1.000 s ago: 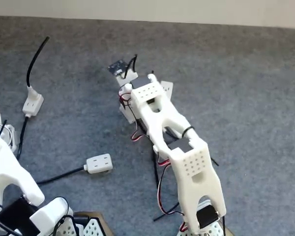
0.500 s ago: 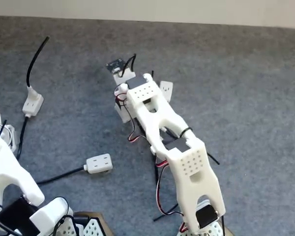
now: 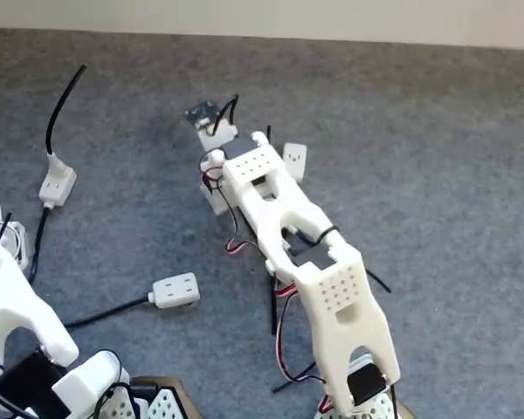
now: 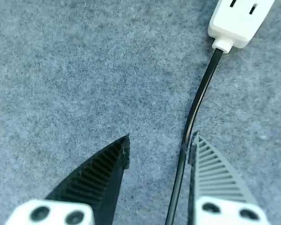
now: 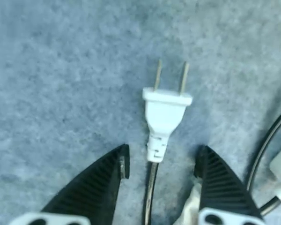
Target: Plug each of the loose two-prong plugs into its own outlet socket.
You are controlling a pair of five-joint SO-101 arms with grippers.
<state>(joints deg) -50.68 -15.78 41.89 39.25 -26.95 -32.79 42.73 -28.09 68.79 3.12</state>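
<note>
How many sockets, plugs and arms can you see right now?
Sockets: 3: left socket, middle socket, right socket.
Plugs: 2: white plug, plug in the left socket.
Arms: 2: left arm, right arm.
Total: 7.

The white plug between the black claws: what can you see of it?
The plug is white, plastic-looking, with two thin metal prongs pointing away from the right tool. Its flat head narrows to a ribbed neck, where a dark cord leaves. It lies flat on the grey surface, unplugged. The open tool's fingers stand either side of its neck, not touching.
</note>
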